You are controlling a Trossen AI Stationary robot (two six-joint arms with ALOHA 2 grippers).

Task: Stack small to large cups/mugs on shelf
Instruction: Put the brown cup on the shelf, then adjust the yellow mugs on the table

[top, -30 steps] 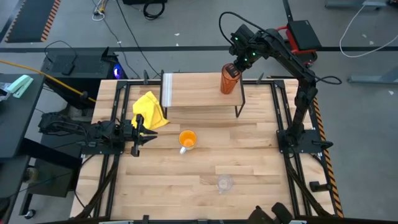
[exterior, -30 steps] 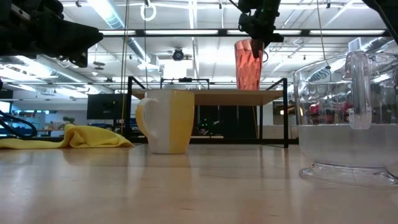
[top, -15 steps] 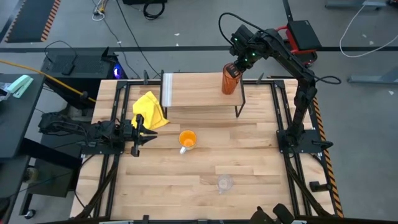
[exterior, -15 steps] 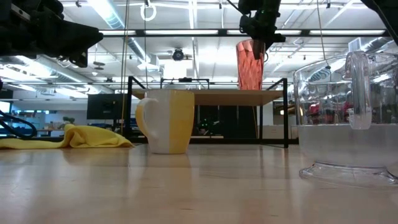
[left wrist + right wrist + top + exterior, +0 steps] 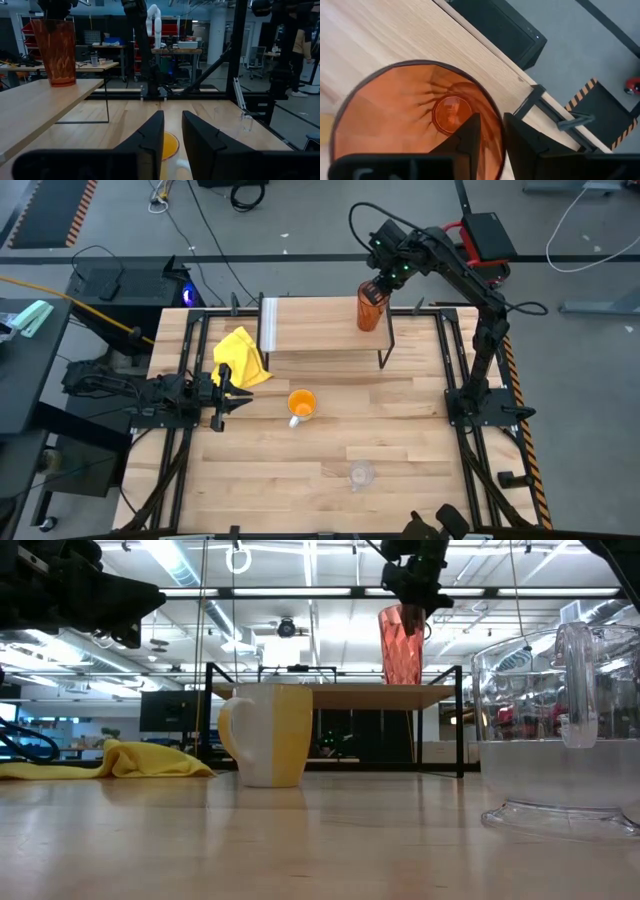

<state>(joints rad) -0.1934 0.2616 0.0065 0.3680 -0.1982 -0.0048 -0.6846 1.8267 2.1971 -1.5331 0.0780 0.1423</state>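
Note:
The tall amber tumbler (image 5: 371, 310) (image 5: 401, 645) stands upright on its base at the right end of the shelf (image 5: 320, 330). My right gripper (image 5: 492, 122) hangs over it, pointing steeply down and open. One finger is inside the tumbler's rim (image 5: 496, 120) and one outside, and no touch shows. The orange mug (image 5: 301, 403) and the small clear glass cup (image 5: 361, 475) stand on the tabletop. My left gripper (image 5: 243, 397) (image 5: 173, 117) waits well above the table's left, level, with a narrow empty gap between its fingers.
A yellow cloth (image 5: 242, 358) lies crumpled by the shelf's left end, next to the shelf's pale ribbed strip (image 5: 268, 325). The shelf stands on thin black legs (image 5: 381, 350). Bare wood stretches across the table's near half around the mug and the glass cup.

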